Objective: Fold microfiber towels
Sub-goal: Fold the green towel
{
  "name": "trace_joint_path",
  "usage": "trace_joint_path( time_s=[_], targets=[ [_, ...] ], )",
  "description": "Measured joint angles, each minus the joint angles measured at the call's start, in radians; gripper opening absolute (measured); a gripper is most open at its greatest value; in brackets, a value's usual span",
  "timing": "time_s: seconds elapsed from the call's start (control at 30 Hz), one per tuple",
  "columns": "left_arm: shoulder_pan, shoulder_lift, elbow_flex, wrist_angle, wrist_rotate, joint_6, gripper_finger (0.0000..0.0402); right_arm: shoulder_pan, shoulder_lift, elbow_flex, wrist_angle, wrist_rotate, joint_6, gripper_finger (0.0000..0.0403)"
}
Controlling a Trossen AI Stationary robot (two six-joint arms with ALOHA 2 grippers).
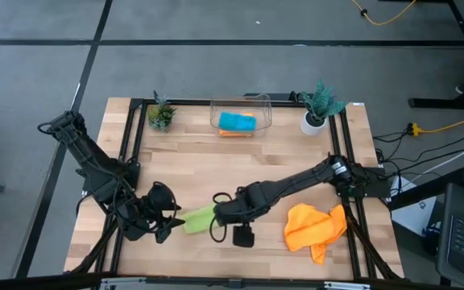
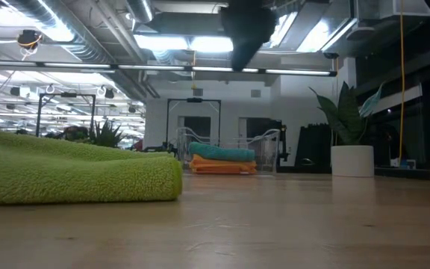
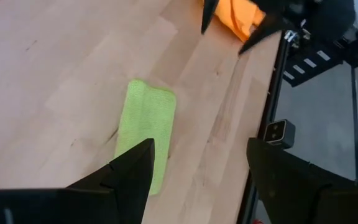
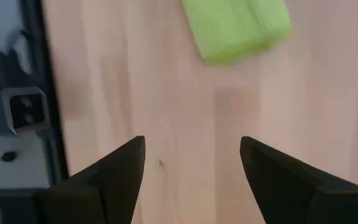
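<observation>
A lime green microfiber towel (image 1: pixel 199 218) lies folded flat on the wooden table near its front edge; it also shows in the low view (image 2: pixel 73 170) and both wrist views (image 3: pixel 143 132) (image 4: pixel 236 26). My left gripper (image 1: pixel 167 227) hovers open just left of it, with nothing between its fingers (image 3: pixel 197 171). My right gripper (image 1: pixel 218 219) hangs open above the table just right of it, pointing down (image 4: pixel 191 165). An orange towel (image 1: pixel 316 228) lies crumpled at the front right. A teal towel (image 1: pixel 237 121) rests folded on an orange one in the clear bin (image 1: pixel 263 103).
Two small potted plants (image 1: pixel 161 113) (image 1: pixel 319 105) flank the bin along the far edge. A small black camera (image 1: pixel 242 236) sits at the front edge by the right gripper. Black frame rails (image 1: pixel 133 137) run along the table's sides. Bare wood lies in the table's middle.
</observation>
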Motion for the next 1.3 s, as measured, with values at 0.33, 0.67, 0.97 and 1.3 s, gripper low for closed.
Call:
trace_joint_path(
  time_s=[0.33,0.67,0.97,1.3],
  targets=[
    [0.057,0.000,0.000,0.000,0.002,0.000,0.0247,-0.002,-0.056,-0.027,-0.096,0.114,-0.047,0.0263],
    [0.072,0.000,-0.001,0.002,0.018,0.002,0.0247,-0.031,-0.338,-0.580,0.434,-0.018,0.052,0.0263],
    [0.072,0.000,-0.001,0.001,0.017,-0.003,0.0247,-0.037,-0.423,-0.857,1.066,0.079,-0.054,0.0263],
    [0.072,0.000,-0.001,-0.001,0.012,-0.002,0.0247,-0.037,-0.202,-0.792,1.401,0.166,-0.210,0.0263]
  ],
)
